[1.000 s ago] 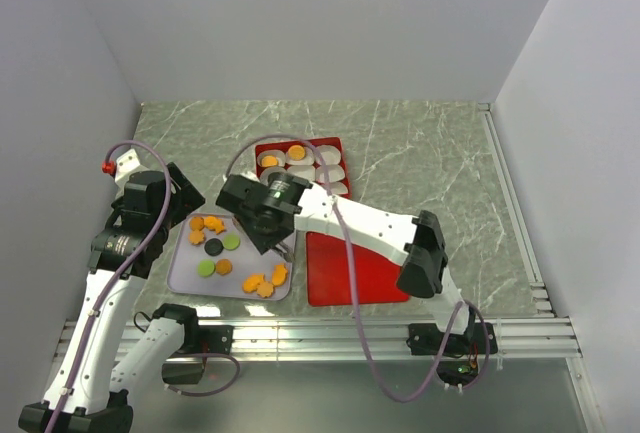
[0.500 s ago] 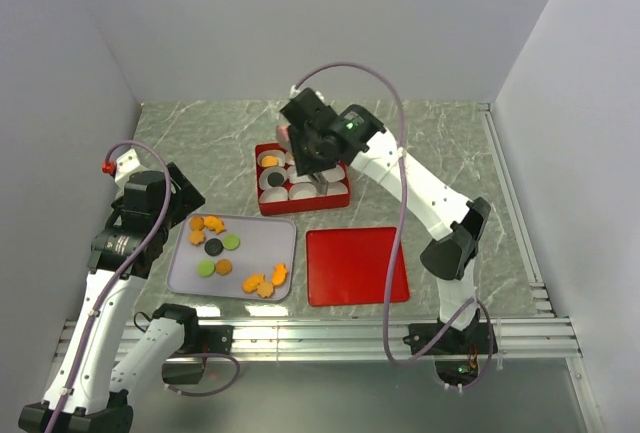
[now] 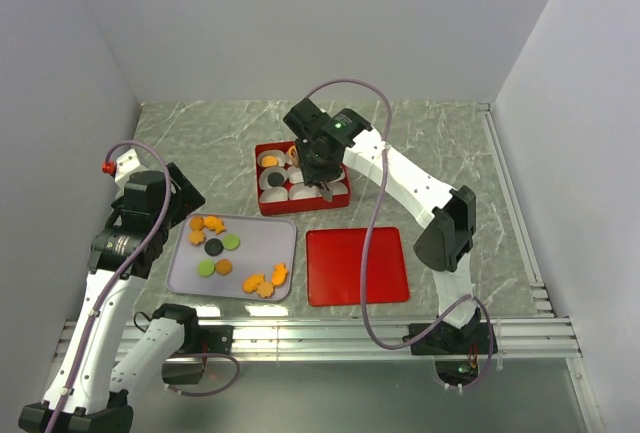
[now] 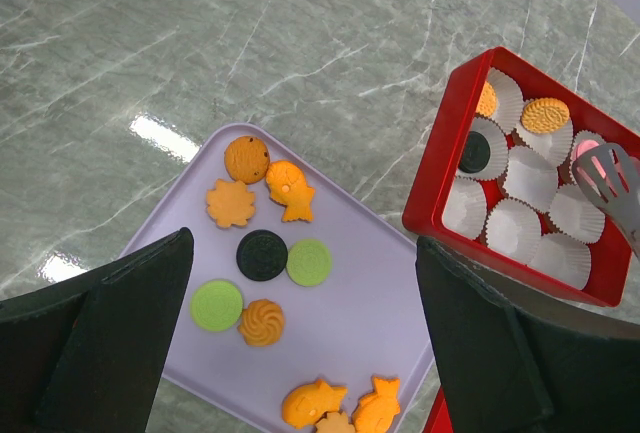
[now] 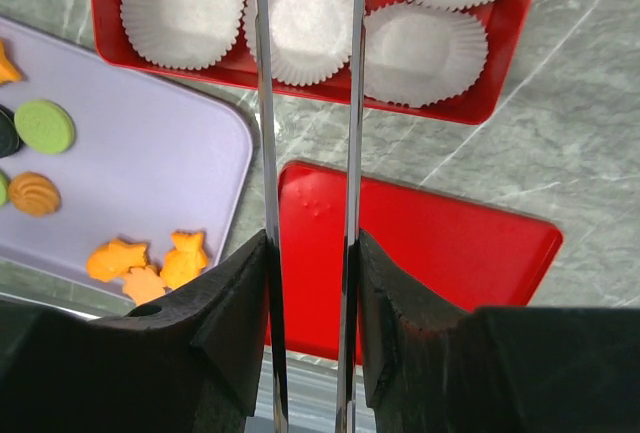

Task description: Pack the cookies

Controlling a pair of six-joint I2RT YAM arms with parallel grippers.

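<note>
Right jaws clamp thin metal tongs (image 5: 353, 103) over the red plastic box (image 3: 262, 209), far centre.
Left jaws gape wide above the lilac tray (image 3: 280, 236), near left, bearing most small flat cookies (image 3: 213, 247); a few lie boxed.

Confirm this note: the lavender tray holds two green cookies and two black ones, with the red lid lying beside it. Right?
Not quite. The left wrist view shows the lavender tray holding two green cookies but only one black cookie. The red lid does lie beside it.
</note>
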